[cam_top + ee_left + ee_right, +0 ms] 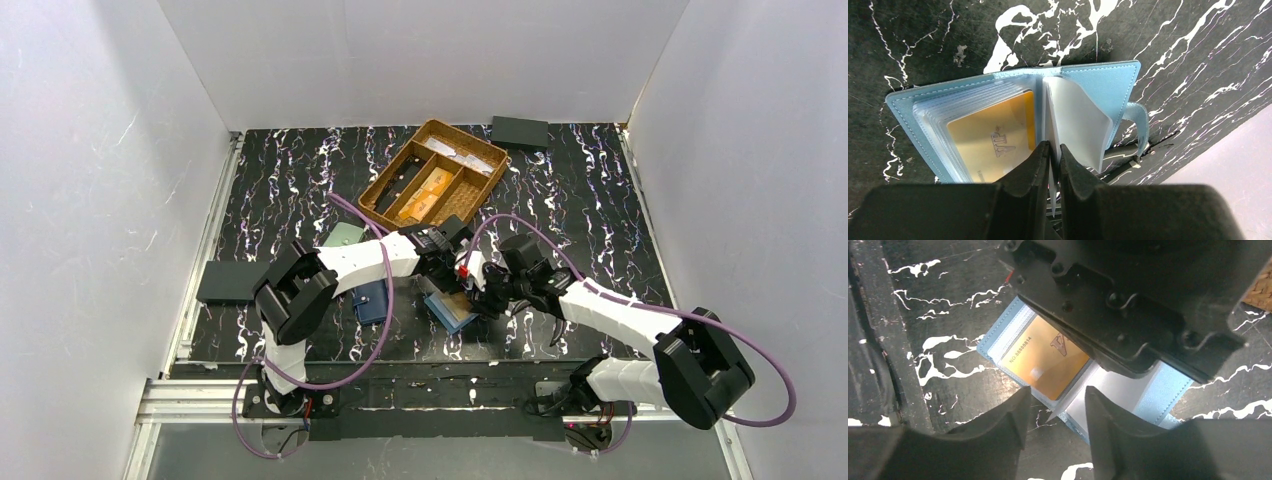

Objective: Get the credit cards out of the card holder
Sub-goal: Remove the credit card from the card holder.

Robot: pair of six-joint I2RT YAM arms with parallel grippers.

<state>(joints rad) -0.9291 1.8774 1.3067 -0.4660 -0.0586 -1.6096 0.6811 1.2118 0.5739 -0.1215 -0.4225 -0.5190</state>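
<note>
The card holder (pixel 452 308) lies open, face up, toward the near edge of the surface (pixel 600 200) and about midway between its sides. Its long axis runs roughly left to right, slightly skewed, and the gold credit card (pixel 1048 357) lies lengthwise across it. The left tool (pixel 1054 150) is nipped narrow on one clear sleeve (pixel 1073 120) and the right tool (pixel 1055 407) stands half-wide at the holder's edge, so closing there might catch plastic with the card and drag the holder, or tug the sleeve free.

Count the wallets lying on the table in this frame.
3. The open light-blue card holder lies at the centre near the front; the navy wallet is just to its left; the pale green wallet sits farther back on the left. Another could be hidden from view.
</note>
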